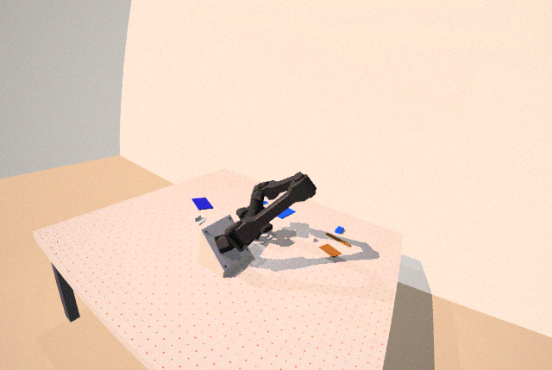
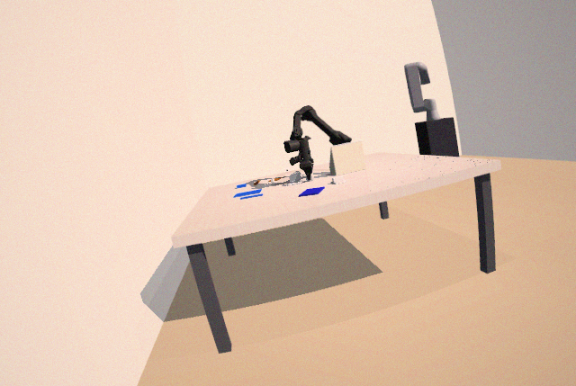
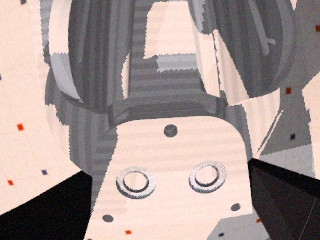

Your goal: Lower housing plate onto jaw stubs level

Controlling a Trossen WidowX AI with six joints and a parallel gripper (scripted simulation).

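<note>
The pale housing plate (image 3: 170,155) fills the lower middle of the wrist view. It has a rounded upper edge, small dark holes and two ringed openings, each with a light disc inside. My gripper (image 3: 168,170) (image 2: 309,178) has its black fingers against the plate's two sides and is shut on it, low over the table. Large grey curved parts, apparently the left jaw (image 3: 92,50) and right jaw (image 3: 265,50), lie beyond the plate, partly in shadow. The stubs and pins are not clearly seen, so I cannot tell whether the plate is fully seated.
The arm's base stands on a slanted grey mount (image 1: 216,241) (image 2: 348,158). A dark blue sheet (image 1: 202,203) (image 2: 310,192), a lighter blue sheet (image 1: 286,213) and a small blue block (image 1: 339,229) lie on the table (image 1: 178,304). An orange sheet (image 1: 330,250) lies near a brown-orange bar (image 1: 337,239).
</note>
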